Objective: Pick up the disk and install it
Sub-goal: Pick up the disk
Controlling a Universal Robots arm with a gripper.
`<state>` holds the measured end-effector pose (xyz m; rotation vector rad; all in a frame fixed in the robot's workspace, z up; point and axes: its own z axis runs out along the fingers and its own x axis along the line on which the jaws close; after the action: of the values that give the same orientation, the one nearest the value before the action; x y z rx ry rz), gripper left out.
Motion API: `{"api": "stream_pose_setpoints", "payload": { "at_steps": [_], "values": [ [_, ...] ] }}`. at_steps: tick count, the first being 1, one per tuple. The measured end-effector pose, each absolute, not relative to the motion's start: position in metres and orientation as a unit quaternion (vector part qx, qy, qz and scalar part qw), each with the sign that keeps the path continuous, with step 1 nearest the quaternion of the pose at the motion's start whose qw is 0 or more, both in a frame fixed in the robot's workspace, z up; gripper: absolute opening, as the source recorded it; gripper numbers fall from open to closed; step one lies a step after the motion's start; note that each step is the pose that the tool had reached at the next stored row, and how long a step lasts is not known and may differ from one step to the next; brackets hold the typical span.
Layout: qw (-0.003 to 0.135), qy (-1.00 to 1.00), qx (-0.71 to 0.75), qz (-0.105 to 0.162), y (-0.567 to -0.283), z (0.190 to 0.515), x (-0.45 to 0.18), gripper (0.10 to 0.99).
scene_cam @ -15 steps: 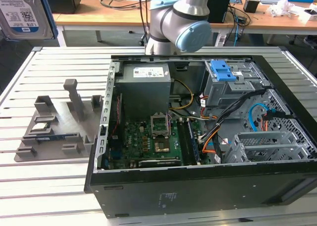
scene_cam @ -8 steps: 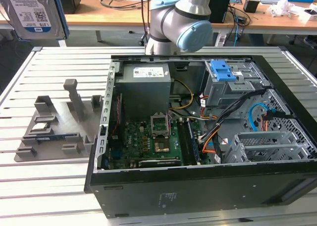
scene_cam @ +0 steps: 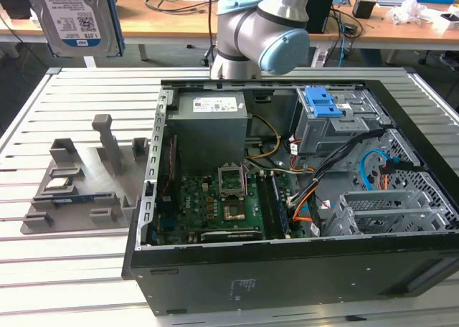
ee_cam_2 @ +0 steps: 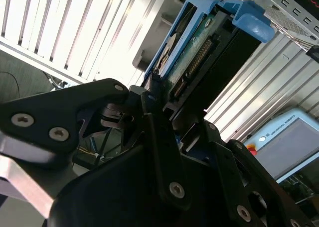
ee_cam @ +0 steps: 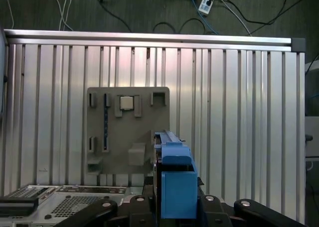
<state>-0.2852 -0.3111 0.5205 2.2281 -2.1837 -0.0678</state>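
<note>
Quick status: end effector (ee_cam_2: 156,89) is clamped on the disk (ee_cam_2: 193,52), black fingers (ee_cam_2: 160,137) pinching one end of it w/ the blue carrier bracket sticking out past them. So it's a narrow grip w/ the disk in it, not free.

In the exterior view the disk (scene_cam: 72,15) hangs up in the air at that view's top left, label facing the cam, well above the slatted alu worktop (scene_cam: 72,269) and clear of everything. The arm (scene_cam: 258,26) sits behind the PC case (scene_cam: 287,277).

The first wrist view looks straight down past the blue bracket onto a grey fixture plate (ee_cam: 144,117) lying on the worktop; a small square chip (ee_cam: 125,102) sits in one of its pockets, and a corner of the case is just beside the plate.

The case is open, w/ mobo, PSU and cables all exposed. A grey metal cage (scene_cam: 326,122) w/ a blue latch is toward the back of the case, on the exterior view's right, well apart from the disk. Disk's not in the case yet, AFAICT.
</note>
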Motion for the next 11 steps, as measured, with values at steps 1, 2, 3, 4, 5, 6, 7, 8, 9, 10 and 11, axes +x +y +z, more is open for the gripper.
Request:
{"api": "stream_pose_setpoints", "payload": {
  "at_steps": [1, 2, 3, 4, 5, 6, 7, 8, 9, 10, 11],
  "values": [
    [0.011, -0.700, 0.714, -0.022, -0.311, 0.521, -0.283, 0.369],
    [0.011, -0.700, 0.714, -0.022, -0.311, 0.521, -0.280, 0.369],
    [0.011, -0.700, 0.714, -0.022, -0.311, 0.521, -0.277, 0.369],
    [0.011, -0.700, 0.714, -0.022, -0.311, 0.521, -0.273, 0.369],
    [0.011, -0.700, 0.714, -0.022, -0.311, 0.521, -0.270, 0.369],
    [0.011, -0.700, 0.714, -0.022, -0.311, 0.521, -0.267, 0.369],
    [0.010, -0.700, 0.714, -0.022, -0.311, 0.520, -0.264, 0.369],
    [0.011, -0.700, 0.714, -0.022, -0.311, 0.521, -0.261, 0.369],
    [0.011, -0.700, 0.714, -0.022, -0.311, 0.521, -0.258, 0.369],
    [0.011, -0.700, 0.714, -0.022, -0.311, 0.521, -0.253, 0.369],
    [0.011, -0.700, 0.714, -0.022, -0.311, 0.521, -0.250, 0.369]
  ]
}}
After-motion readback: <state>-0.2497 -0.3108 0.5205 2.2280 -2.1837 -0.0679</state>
